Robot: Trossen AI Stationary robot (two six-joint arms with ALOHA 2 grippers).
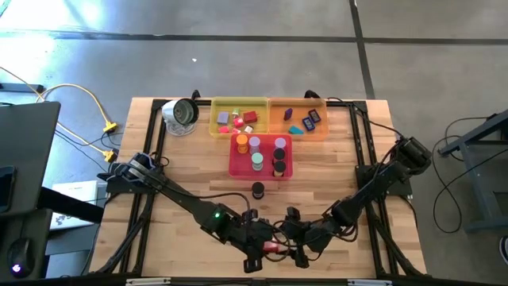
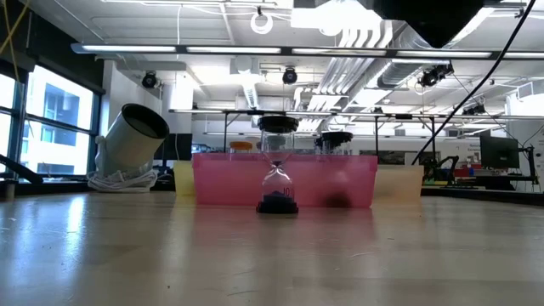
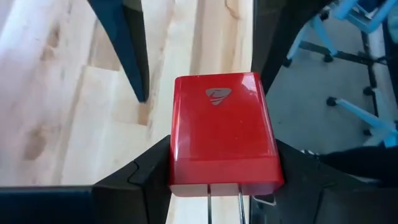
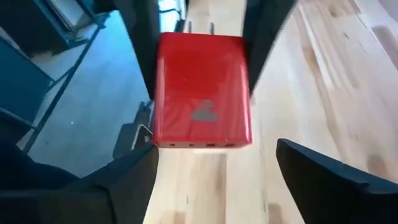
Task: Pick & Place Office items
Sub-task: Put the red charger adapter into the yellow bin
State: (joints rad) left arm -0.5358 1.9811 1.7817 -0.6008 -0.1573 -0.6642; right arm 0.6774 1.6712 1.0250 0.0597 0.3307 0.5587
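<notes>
At the table's near edge, centre, we find the red charger block (image 3: 222,130) clamped in the left gripper (image 1: 266,250), right gripper (image 1: 295,253) just beside it, fingers spread apart around it.

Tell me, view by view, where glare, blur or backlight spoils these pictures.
High view: glare streaks the grey floor at top left. Low view: bright ceiling lights and windows backlight the small black-capped hourglass before the translucent pink tray. Left wrist view: the glossy red plug-in charger block is sharp with soft sheen. Right wrist view: the block is blurred.
</notes>
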